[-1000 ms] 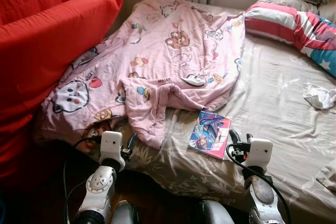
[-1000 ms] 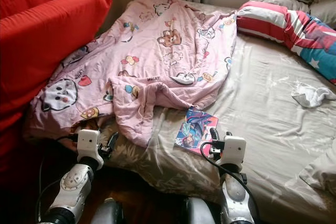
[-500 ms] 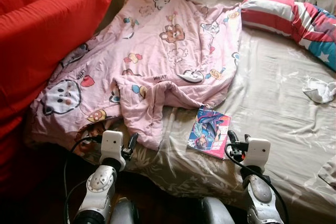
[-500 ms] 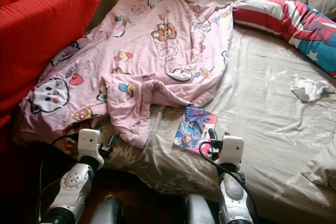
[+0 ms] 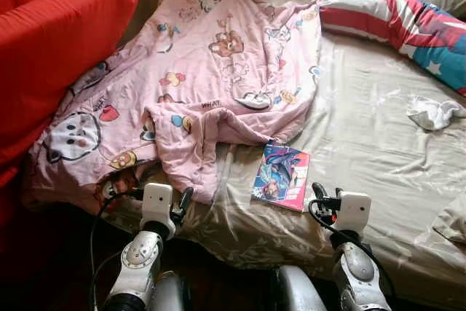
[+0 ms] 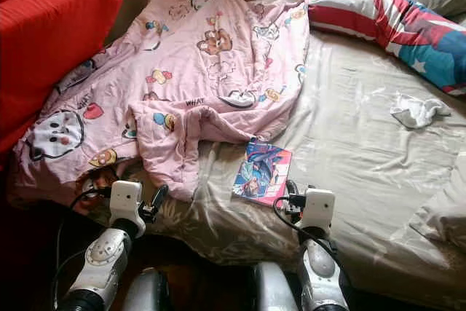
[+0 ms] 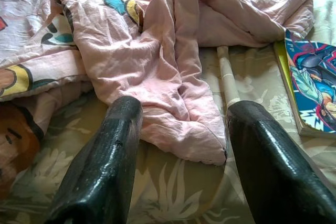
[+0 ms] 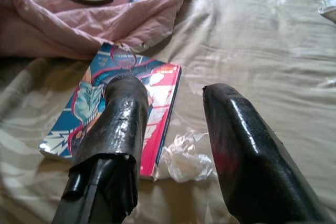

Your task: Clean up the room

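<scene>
A comic book (image 5: 282,176) with a blue and red cover lies flat on the beige bedsheet (image 5: 364,143), just below the edge of a rumpled pink cartoon quilt (image 5: 211,71). My right gripper (image 5: 319,194) hovers low over the near edge of the bed, just right of the book, open and holding nothing. In the right wrist view the book (image 8: 84,106) lies past the spread fingers (image 8: 123,108), with a crumpled white wrapper (image 8: 181,156) beside it. My left gripper (image 5: 183,202) is open too, pointing at the quilt's hanging fold (image 7: 173,93).
A red sofa cushion (image 5: 51,41) presses against the bed's left side. At the head of the bed lies a striped red, white and blue pillow (image 5: 393,20). A small white cloth (image 5: 431,113) sits on the sheet at the right. Dark floor lies below the bed edge.
The whole picture has shifted left and the bed looks a little nearer, so the camera moved. Both grippers have moved slightly down and sideways and nothing on the bed was touched.
</scene>
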You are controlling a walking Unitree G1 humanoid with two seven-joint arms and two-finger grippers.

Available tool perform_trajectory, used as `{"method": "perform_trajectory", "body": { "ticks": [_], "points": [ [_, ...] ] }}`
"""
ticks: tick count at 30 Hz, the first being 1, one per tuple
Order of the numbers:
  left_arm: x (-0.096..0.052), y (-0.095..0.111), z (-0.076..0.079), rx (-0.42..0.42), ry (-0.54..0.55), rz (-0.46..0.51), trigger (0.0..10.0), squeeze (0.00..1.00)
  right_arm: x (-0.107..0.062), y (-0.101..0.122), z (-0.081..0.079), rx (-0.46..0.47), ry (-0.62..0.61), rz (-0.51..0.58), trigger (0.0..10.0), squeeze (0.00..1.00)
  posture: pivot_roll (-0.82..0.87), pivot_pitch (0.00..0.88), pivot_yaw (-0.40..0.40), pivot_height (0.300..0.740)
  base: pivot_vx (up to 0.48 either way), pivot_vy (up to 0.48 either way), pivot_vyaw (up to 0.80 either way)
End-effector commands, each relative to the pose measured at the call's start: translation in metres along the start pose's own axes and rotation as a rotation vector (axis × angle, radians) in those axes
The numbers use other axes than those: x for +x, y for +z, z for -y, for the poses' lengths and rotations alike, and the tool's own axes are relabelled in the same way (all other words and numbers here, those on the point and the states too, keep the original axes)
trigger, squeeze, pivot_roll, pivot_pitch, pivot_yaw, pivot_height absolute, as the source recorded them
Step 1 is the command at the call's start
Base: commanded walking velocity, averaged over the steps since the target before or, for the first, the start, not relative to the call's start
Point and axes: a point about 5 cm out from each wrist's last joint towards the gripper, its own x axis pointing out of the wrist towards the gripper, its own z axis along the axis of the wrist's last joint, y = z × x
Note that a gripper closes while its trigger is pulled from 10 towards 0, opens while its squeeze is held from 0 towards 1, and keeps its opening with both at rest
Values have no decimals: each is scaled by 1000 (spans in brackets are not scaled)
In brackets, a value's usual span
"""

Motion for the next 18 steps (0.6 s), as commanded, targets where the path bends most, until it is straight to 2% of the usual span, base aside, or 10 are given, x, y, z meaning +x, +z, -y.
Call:
{"method": "perform_trajectory", "body": {
  "ticks": [1, 5, 10, 13, 18],
  "points": [
    [-2, -2, 2, -1, -12, -15, 10000, 0, -2, -8, -1, -2, 2, -47, 10000, 0, -102, 165, 7, 613, 0, 0, 0],
    [-2, -2, 2, -2, -13, -15, 10000, 0, -2, -11, 1, 7, -6, -73, 10000, 0, -102, 166, 6, 613, 0, 0, 0],
    [-2, -3, 2, -2, -17, -19, 10000, 0, -2, -13, 1, 24, -9, -87, 10000, 0, -102, 169, 8, 613, 0, 0, -574],
    [-1, -3, 3, -1, -19, -19, 10000, 0, -2, -13, 1, 13, -9, -81, 10000, 0, -100, 170, 8, 613, 0, 0, 0],
    [-1, -2, 3, 1, -22, -19, 10000, 0, -1, -13, 1, 14, -10, -84, 10000, 0, -100, 172, 9, 613, 254, 0, 0]
  ]
}}
